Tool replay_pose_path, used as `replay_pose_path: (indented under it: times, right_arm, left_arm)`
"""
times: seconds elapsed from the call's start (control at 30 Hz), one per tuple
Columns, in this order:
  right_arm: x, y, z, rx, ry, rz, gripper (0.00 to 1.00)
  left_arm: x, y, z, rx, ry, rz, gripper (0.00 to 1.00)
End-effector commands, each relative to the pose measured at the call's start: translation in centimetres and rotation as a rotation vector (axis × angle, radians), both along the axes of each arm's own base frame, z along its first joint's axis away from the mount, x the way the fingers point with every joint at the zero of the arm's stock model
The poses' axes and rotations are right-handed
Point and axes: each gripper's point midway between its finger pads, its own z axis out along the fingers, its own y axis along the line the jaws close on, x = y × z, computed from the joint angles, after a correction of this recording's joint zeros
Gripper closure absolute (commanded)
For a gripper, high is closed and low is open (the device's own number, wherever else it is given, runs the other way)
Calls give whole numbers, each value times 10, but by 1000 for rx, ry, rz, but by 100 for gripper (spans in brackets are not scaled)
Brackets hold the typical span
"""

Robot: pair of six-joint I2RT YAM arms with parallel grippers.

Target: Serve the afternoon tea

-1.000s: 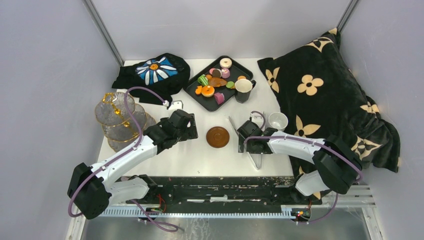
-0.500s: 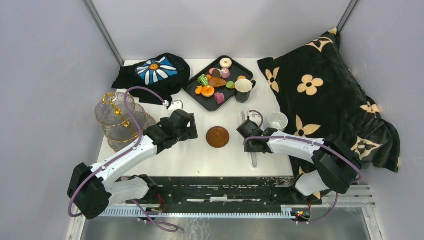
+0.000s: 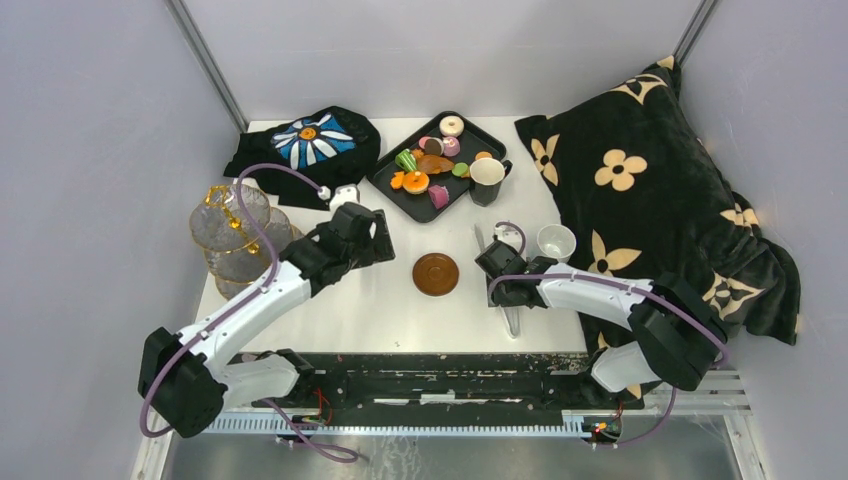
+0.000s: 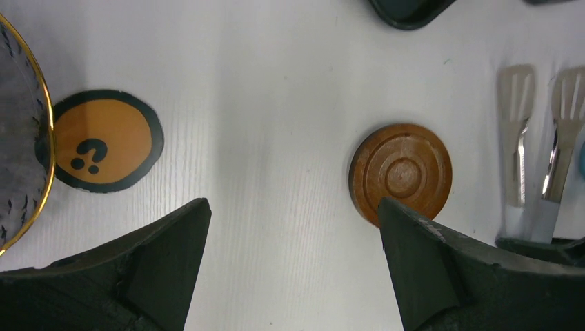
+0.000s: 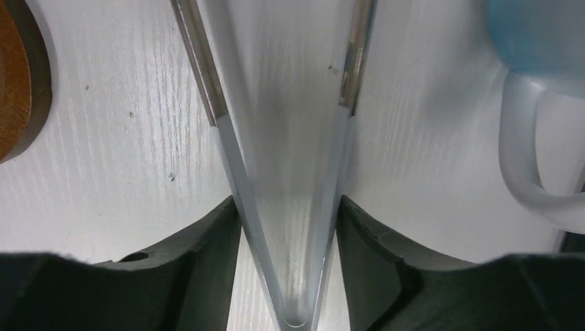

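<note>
Two changes since a second ago: the right end effector [image 5: 288, 234], clamped on the metal tongs [image 5: 201, 69], has squeezed their arms closer together, and the left end effector [image 4: 293, 210], jaws apart, has shifted toward the glass stand [image 3: 222, 222]. We judge pastry transfer imminent; the toy pastries [image 3: 430, 165] lie on the black tray. We cannot see the tong tips in the right wrist view.

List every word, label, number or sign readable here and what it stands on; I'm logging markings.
"?": a black question mark on an orange round sticker lying on the white table.
Nothing else: no words, brands or numbers show on the tongs, the saucer or anything else.
</note>
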Motion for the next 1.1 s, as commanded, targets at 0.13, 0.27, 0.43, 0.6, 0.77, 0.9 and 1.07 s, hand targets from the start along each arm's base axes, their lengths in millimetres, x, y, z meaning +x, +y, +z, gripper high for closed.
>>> replay_pose_path:
  times: [0.13, 0.27, 0.43, 0.6, 0.77, 0.9, 1.07]
  right_arm:
    - [4, 4, 16, 8, -30, 35, 23]
    - [2, 5, 16, 13, -24, 44, 17]
    - [3, 6, 19, 22, -32, 49, 15]
    - [6, 13, 24, 49, -39, 55, 13]
    - [6, 13, 25, 57, -53, 53, 13]
    - [7, 13, 24, 52, -50, 65, 13]
    - [5, 14, 23, 53, -39, 73, 12]
  left_arm:
    - [25, 27, 40, 99, -27, 72, 2]
    - [24, 36, 76, 148, -61, 48, 2]
    - [20, 59, 159, 229, -153, 60, 2]
    - [6, 89, 245, 214, -302, 172, 2]
    - [-11, 132, 288, 291, -411, 324, 1]
    - [-3, 160, 288, 450, -378, 406, 1]
    - [10, 195, 284, 471, -329, 488, 1]
